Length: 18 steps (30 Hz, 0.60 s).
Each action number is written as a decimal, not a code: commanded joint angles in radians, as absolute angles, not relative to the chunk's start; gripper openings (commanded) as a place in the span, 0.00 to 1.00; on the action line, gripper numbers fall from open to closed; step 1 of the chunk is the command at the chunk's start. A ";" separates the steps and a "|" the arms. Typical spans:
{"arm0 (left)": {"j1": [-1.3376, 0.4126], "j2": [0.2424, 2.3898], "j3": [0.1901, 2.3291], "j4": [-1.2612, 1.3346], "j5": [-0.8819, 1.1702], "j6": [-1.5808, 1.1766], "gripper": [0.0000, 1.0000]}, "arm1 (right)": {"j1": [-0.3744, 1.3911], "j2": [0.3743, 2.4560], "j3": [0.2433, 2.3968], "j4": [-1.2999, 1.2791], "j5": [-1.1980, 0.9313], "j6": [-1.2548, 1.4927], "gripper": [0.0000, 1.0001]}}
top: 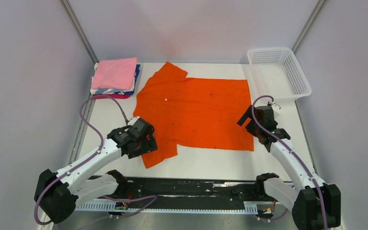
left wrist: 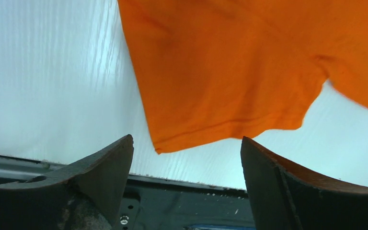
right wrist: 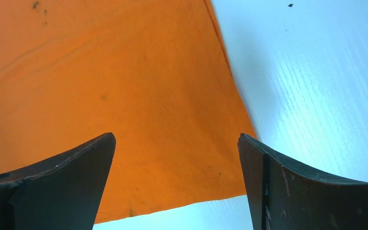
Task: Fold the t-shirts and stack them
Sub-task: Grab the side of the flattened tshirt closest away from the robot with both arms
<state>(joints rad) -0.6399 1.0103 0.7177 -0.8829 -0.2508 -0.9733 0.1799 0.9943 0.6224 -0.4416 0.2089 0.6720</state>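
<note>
The orange t-shirt (top: 194,110) lies spread flat in the middle of the table, neck end to the left, hem to the right. My left gripper (top: 146,143) is open and empty above its near sleeve (left wrist: 220,96). My right gripper (top: 250,125) is open and empty above the shirt's near right hem corner (right wrist: 172,143). A stack of folded t-shirts (top: 116,76), pink on top with white, blue and magenta beneath, sits at the far left corner.
A white plastic mesh basket (top: 279,73) stands at the far right. Grey walls close in both sides and the back. A black rail (top: 191,188) runs along the near table edge between the arm bases.
</note>
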 commanded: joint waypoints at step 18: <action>-0.727 1.155 0.566 -0.777 -0.177 -1.119 0.60 | 0.179 1.020 0.621 -0.416 0.240 0.667 1.00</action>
